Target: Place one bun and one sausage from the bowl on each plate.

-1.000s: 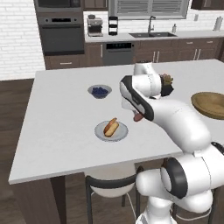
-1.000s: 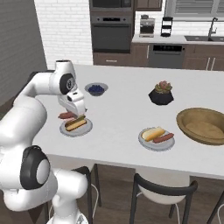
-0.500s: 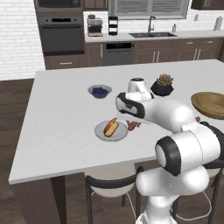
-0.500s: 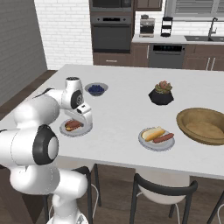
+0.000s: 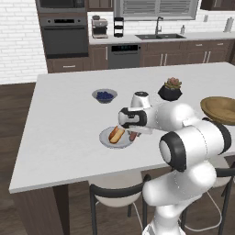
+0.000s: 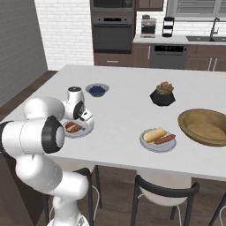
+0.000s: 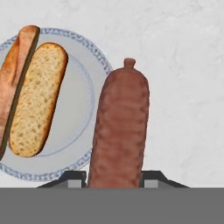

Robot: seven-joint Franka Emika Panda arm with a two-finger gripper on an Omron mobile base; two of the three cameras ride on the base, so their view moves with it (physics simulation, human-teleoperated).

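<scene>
Gripper (image 7: 115, 183) clamped on a reddish-brown sausage (image 7: 120, 131) with a knotted tip, held low over the rim of the left plate (image 7: 83, 109), pale grey with a blue-patterned edge. A split golden bun (image 7: 33, 96) lies on that plate. The 2nd plate (image 6: 148, 143) holds a bun and a sausage. Brown wooden bowl (image 6: 204, 128) sits far right on the counter (image 6: 123, 110).

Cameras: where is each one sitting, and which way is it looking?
Left base view: behind the arm's left, facing the counter; white arm at lower right.
Right base view: behind its right; arm at lower left.
Hand view: on the hand, looking down at the sausage held by the gripper.
All share the near plate with its bun.
</scene>
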